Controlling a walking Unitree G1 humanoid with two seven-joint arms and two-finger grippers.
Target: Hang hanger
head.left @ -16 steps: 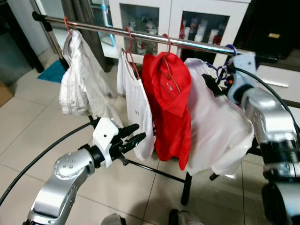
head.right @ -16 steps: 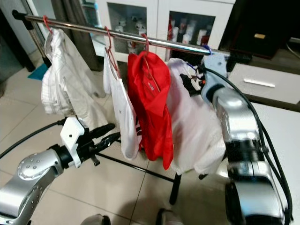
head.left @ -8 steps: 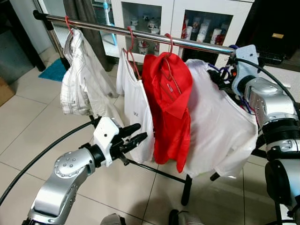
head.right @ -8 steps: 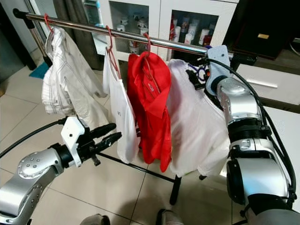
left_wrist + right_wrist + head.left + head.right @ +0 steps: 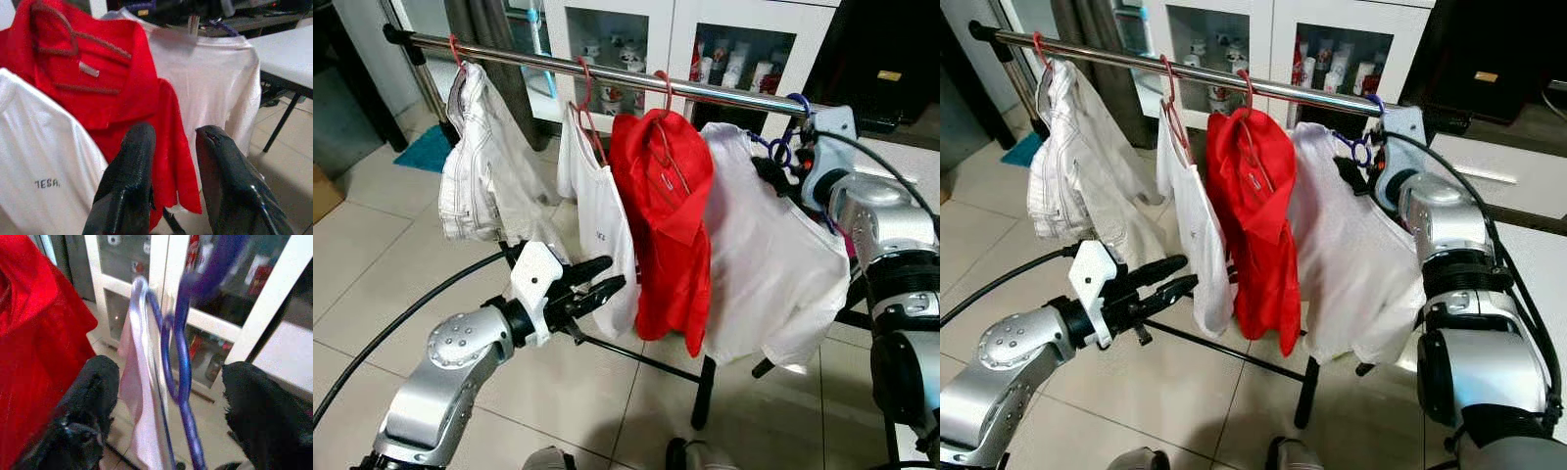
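Note:
A purple hanger carrying a white shirt hangs at the right end of the steel rail, its hook over the bar. My right gripper is at the hanger's neck. In the right wrist view the purple hanger runs between the widely parted fingers of my open right gripper, with a gap on both sides. My left gripper hovers low in front of the hung clothes, open and empty; in the left wrist view it points at the red shirt.
On the rail hang a red shirt, a white top and a pale garment, each on a red hanger. Behind stands a glass-door cabinet. The rack's black leg crosses the tiled floor. A white table is at the right.
My right wrist has shifted a little to the right along the rail, and the purple hook still shows over the bar. The left arm has barely moved.

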